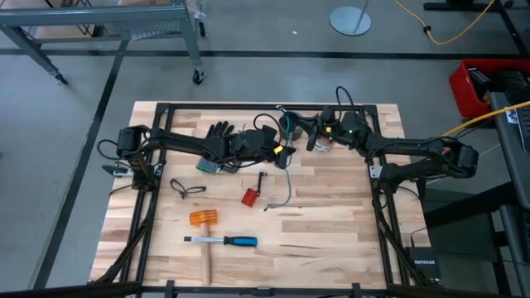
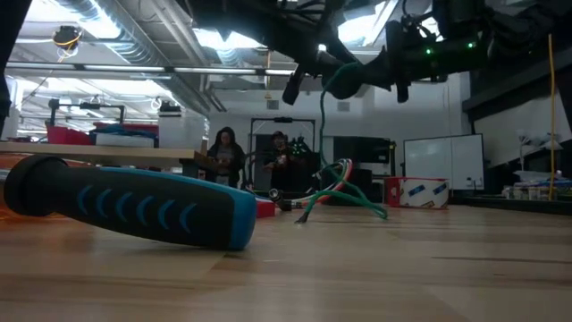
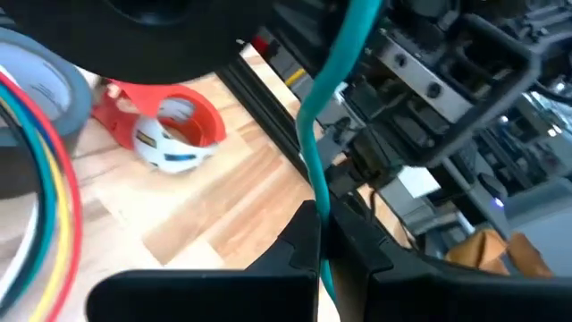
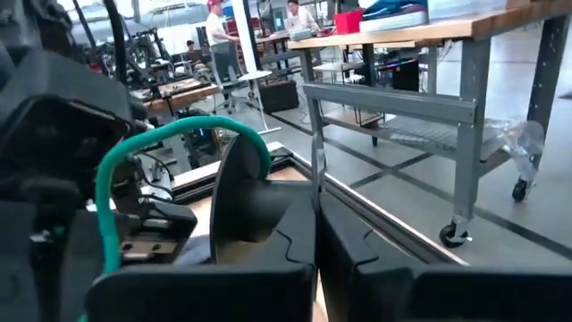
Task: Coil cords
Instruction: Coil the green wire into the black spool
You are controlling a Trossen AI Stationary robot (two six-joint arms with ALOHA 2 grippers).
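Pale wooden table (image 1: pixel 331 232) under everything, planked, smooth with a soft sheen that catches the room light in the low view. Just past the left gripper (image 3: pixel 320 234), matt black plastic fingers (image 3: pixel 290 255) pinched on a green cord (image 3: pixel 326 80), rubbery and smooth-skinned. Beside that gripper, more cords (image 3: pixel 40 179) in red, yellow, white and teal, all glossy plastic sheathing. Ahead of it, a red tape ring (image 3: pixel 170 121), shiny plastic, and a grey tape roll (image 3: pixel 54 85), duller, papery. The right gripper (image 4: pixel 317 234), same matt black plastic, green cord arching just over it. Well away from both, a chisel handle (image 2: pixel 134 206): matt black rubbery grip, blue inserts.
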